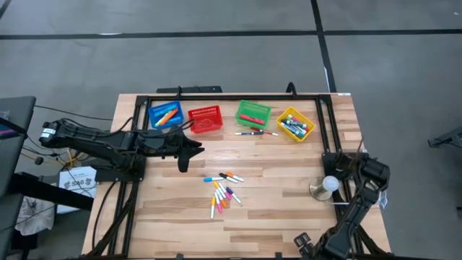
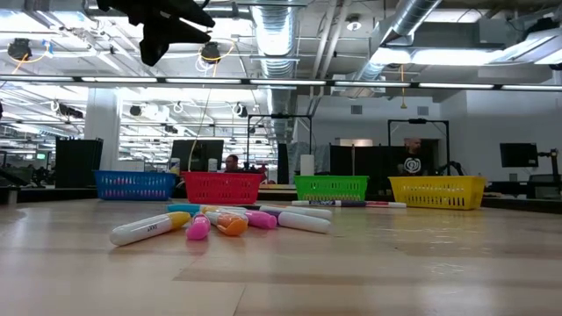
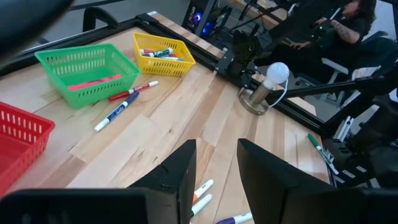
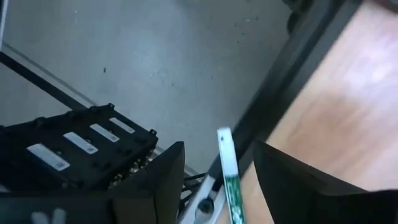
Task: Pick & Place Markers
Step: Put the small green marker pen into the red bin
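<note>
Left claw (image 1: 193, 153), fingers apart and empty, above wooden desk (image 1: 289, 209); loose pile of coloured-capped markers (image 1: 224, 191) lies just beyond, unsorted. Some markers already fill mesh baskets (image 1: 204, 119). Right claw (image 4: 214, 180) open.

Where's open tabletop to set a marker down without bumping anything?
Free: the bare wood below the loose marker pile to the near table edge, and the stretch between that pile and the bulb stand. Crowded: the far row of baskets, blue through yellow, with markers lying before the green basket. The left claw hangs over the pile's far-left side.
</note>
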